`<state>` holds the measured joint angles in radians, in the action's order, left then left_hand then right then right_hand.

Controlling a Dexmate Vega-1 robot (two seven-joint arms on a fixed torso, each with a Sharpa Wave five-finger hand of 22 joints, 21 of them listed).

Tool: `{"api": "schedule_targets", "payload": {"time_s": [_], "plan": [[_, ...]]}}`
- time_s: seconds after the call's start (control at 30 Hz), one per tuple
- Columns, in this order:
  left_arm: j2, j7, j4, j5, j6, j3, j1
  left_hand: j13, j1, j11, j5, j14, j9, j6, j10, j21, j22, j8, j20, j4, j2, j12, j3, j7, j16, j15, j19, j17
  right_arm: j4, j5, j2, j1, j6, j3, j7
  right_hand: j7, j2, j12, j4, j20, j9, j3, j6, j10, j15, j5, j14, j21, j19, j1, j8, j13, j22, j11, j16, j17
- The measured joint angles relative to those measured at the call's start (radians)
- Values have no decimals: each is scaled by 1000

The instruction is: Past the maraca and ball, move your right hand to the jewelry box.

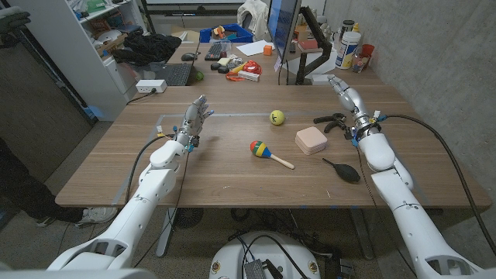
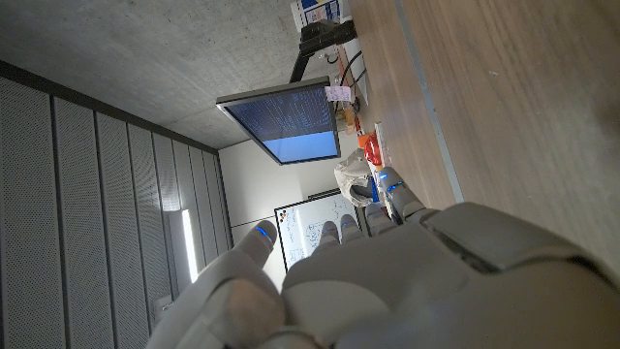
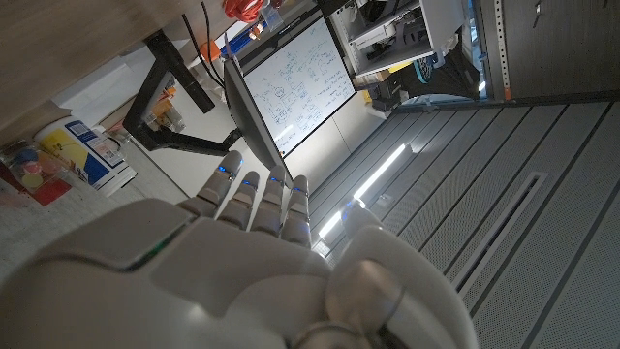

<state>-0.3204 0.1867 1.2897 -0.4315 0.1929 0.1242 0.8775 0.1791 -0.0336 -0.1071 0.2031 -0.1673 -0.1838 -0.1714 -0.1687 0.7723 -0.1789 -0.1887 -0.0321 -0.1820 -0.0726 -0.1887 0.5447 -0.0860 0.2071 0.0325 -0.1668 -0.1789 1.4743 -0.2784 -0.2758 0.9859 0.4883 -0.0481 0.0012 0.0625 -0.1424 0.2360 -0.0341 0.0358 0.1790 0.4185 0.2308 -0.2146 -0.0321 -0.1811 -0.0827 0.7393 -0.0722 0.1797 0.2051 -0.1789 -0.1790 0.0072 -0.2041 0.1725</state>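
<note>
A black bulb blower point(image 1: 342, 170) lies nearest; the right hand point(image 1: 346, 96), fingers apart and empty, should sweep left and nearer to the pink jewelry box point(image 1: 311, 140), avoiding the ball point(image 1: 277, 117) and maraca point(image 1: 266, 151).

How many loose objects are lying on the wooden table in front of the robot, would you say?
5: ball, maraca, jewelry box, black bulb near right arm, black tool by right hand.
</note>
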Motion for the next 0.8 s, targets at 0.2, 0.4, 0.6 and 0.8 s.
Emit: {"api": "schedule_targets", "payload": {"time_s": [0.2,0.4,0.6,0.8], "plan": [[0,0,4,3,-2,2,1,0,0,0,0,0,0,0,0,0,0,0,0,0,0,0,0,0,0,0,0,0,18,-38,-11,13,19,-3,-19,2,2,0,7,-4,0,1,9,-7,0,0,0,0,4,3,0,0,0,-7,0,0],[1,-1,7,5,-5,4,1,0,0,0,0,0,0,0,0,0,0,0,0,0,0,0,0,0,0,0,0,0,35,-73,-21,26,34,-6,-36,2,-2,0,7,0,0,1,9,-16,0,0,-7,-4,7,8,0,0,0,-6,0,0],[3,-1,7,7,-6,7,1,0,0,0,0,0,0,0,0,0,0,0,0,0,0,0,0,0,0,0,0,0,50,-105,-29,36,45,-10,-52,7,2,0,11,0,0,0,14,-18,-4,0,-10,-4,7,12,0,0,0,-7,0,0],[3,-2,7,9,-7,9,2,0,0,0,0,0,0,0,0,0,0,0,0,0,0,0,0,0,0,0,0,0,66,-142,-40,47,51,-12,-67,3,3,0,15,0,0,1,19,-18,-4,0,-10,-4,7,24,0,0,2,-7,0,0]]}}
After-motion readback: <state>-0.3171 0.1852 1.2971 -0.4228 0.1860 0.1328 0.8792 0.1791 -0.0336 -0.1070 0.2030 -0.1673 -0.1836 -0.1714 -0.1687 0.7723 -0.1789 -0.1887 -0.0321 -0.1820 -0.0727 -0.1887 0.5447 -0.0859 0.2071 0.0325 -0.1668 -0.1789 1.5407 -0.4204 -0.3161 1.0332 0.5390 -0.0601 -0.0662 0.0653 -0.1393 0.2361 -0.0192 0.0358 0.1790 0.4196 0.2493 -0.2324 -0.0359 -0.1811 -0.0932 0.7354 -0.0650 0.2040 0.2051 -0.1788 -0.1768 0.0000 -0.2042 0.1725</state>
